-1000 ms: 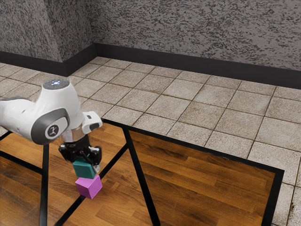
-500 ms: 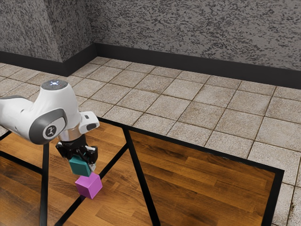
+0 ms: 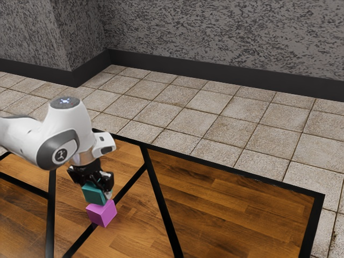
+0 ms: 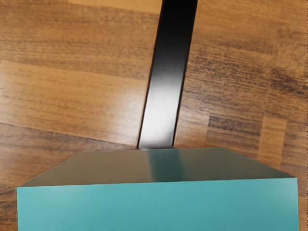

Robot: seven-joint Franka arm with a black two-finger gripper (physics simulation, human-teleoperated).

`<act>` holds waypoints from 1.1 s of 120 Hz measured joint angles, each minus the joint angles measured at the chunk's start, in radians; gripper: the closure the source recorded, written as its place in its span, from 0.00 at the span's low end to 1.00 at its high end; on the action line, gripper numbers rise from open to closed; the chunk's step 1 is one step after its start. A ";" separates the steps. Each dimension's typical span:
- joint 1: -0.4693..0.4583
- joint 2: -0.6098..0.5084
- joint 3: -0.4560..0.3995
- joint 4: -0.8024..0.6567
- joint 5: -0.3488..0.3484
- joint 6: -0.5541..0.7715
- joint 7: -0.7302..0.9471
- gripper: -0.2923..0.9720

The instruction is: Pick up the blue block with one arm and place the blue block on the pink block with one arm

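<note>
The bench (image 3: 226,215) is glossy brown wood planking, edged and crossed by flat black stripes (image 3: 158,199). On it, toward the exterior view's left, stands the pink block (image 3: 101,214), a plain matte cube on one stripe. Directly over it is the blue block (image 3: 94,195), a teal-toned cube whose underside meets the pink block's top face; whether the two actually touch cannot be told.

The black tool (image 3: 95,187) comes down from above and grips the blue block, one finger on each side, spread just as wide as the cube. In the wrist view the blue block (image 4: 156,207) lies just under the hand, smooth and unmarked, with a stripe (image 4: 166,72) running away from it across the wood grain.

Above the tool, the arm (image 3: 37,134) is smooth white shell with a grey round joint cap (image 3: 60,155) bearing a small white mark too small to read.

Beyond the bench lies a floor (image 3: 215,118) of square beige stone tiles, then a dark skirting (image 3: 215,70) and a rough, speckled grey wall (image 3: 215,27).
</note>
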 joint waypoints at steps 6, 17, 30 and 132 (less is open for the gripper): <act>-0.001 -0.003 0.000 -0.011 0.000 0.002 0.001 0.52; -0.003 -0.017 0.000 -0.025 0.000 0.004 0.005 0.52; -0.002 -0.025 0.000 -0.028 0.000 0.006 0.024 0.52; 0.004 -0.074 0.000 -0.081 -0.015 0.011 0.112 0.52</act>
